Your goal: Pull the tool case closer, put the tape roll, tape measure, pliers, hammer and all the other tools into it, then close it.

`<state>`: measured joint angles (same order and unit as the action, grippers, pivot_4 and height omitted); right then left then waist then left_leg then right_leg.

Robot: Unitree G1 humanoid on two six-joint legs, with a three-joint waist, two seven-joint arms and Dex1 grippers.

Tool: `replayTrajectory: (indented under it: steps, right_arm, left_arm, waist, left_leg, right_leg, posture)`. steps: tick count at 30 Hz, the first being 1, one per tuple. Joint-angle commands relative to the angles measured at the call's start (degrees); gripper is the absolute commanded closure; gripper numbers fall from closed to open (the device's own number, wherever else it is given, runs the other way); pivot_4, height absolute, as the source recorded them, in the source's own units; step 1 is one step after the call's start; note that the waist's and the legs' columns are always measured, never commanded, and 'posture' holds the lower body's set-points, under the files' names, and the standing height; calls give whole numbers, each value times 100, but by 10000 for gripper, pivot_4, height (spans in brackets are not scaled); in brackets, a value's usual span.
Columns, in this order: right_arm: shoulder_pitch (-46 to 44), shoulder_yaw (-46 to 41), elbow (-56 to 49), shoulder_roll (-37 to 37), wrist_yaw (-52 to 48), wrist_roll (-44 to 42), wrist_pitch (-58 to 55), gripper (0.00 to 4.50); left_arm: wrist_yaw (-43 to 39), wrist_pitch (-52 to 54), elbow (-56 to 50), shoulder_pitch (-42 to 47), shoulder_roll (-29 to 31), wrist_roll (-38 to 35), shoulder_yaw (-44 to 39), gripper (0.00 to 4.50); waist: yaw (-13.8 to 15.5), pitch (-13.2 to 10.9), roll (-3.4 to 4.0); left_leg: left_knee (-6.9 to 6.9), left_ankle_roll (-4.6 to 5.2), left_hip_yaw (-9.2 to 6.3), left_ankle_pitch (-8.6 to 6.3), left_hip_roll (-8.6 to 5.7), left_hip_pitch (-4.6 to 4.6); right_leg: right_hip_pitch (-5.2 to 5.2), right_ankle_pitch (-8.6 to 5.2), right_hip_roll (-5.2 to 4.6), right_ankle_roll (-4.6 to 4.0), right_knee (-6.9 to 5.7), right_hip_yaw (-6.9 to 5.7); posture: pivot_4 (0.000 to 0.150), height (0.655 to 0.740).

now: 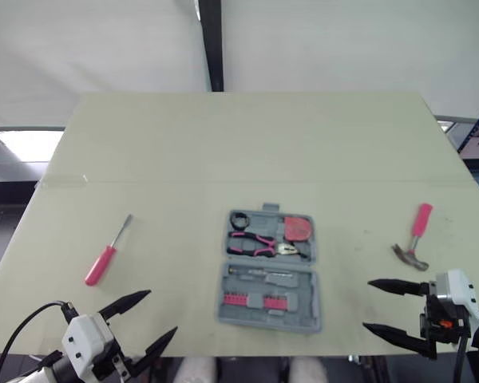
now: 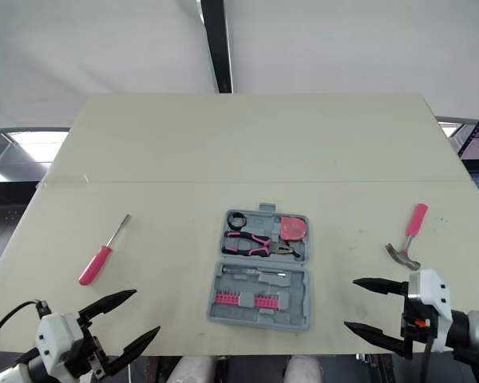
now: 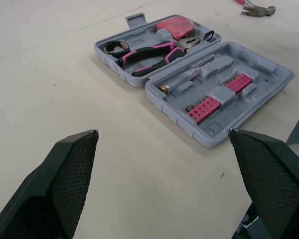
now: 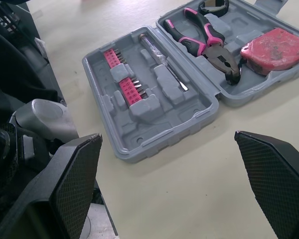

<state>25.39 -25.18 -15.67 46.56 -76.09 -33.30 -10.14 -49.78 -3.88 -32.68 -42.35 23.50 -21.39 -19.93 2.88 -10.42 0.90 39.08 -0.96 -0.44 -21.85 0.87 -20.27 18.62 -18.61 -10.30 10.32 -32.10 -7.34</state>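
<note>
Across most of the head view spreads the pale table point(image 1: 223, 144), bare over its whole upper half. At lower centre the tool case point(image 1: 271, 319) lies open, its near rim close to the table's front edge, so I judge the pull done. The pliers point(image 1: 255, 242), tape measure point(image 1: 298, 228) and tape roll point(image 1: 239, 220) sit in its far half.

Packing is the step in hand: the hammer point(image 1: 416, 235) lies at right, near the table's right edge, and the screwdriver point(image 1: 104, 259) at left, both well apart from the case.

My left gripper point(image 1: 162, 311) hangs at lower left, fingers spread wide and empty; the right gripper point(image 1: 367, 304) at lower right, equally wide. Next I'd reach the right one forward to the hammer's handle. There is open table on both sides, but little margin at the front.
</note>
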Motion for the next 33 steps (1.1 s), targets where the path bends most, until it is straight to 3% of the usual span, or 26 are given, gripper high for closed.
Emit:
replayTrajectory:
  steps: [1,5,14,22,25,27,33]
  right_arm:
    - [18,-40,-111,23,-40,-48,50,0]
    - [-127,-18,-396,-189,464,-123,-113,0]
    - [352,-418,-1191,-824,1965,-74,-640,0]
    - [741,-637,-1787,-1281,3134,43,-1086,0]
    - [416,-723,-1743,-1239,3937,248,-1596,0]
    - [-18,-788,-1555,-1047,4517,-62,-2690,0]
    - [-1993,-851,-774,-675,5920,-150,-4814,0]
  left_arm:
    - [104,-69,-2,-57,-3,40,144,223]
    - [288,419,-327,324,130,-378,290,223]
    - [-733,1144,-527,1725,1473,-1353,668,223]
    - [-798,1148,-90,2738,1444,-1228,1164,223]
    - [-669,1136,22,2864,1346,-1124,1277,223]
    - [-613,1142,68,2900,1269,-1057,1378,223]
    - [-442,1042,117,2989,1097,-805,1608,223]
  waist:
    - [2,0,0]
    - [15,0,0]
    - [6,4,11]
    - [-54,5,17]
    - [-83,6,16]
    - [-109,7,15]
    - [-154,7,15]
  left_leg:
    - [0,1,1,0,0,0]
    - [1,1,1,0,0,1]
    - [5,-10,9,7,0,10]
    - [4,-11,32,8,1,18]
    - [4,-11,36,8,1,18]
    - [4,-12,47,8,1,11]
    - [4,-10,75,10,3,1]
  right_leg:
    - [0,0,0,0,0,0]
    - [0,0,0,1,-4,0]
    - [10,-1,0,-2,-42,19]
    - [26,-1,3,-2,-65,48]
    - [34,-1,3,-2,-72,54]
    - [56,-1,3,-3,-84,68]
    - [95,-3,2,-6,-106,87]
  posture:
    - [1500,7400]
    - [1500,7400]
    - [1500,7400]
    - [1500,7400]
    - [1500,7400]
    - [1500,7400]
    - [1500,7400]
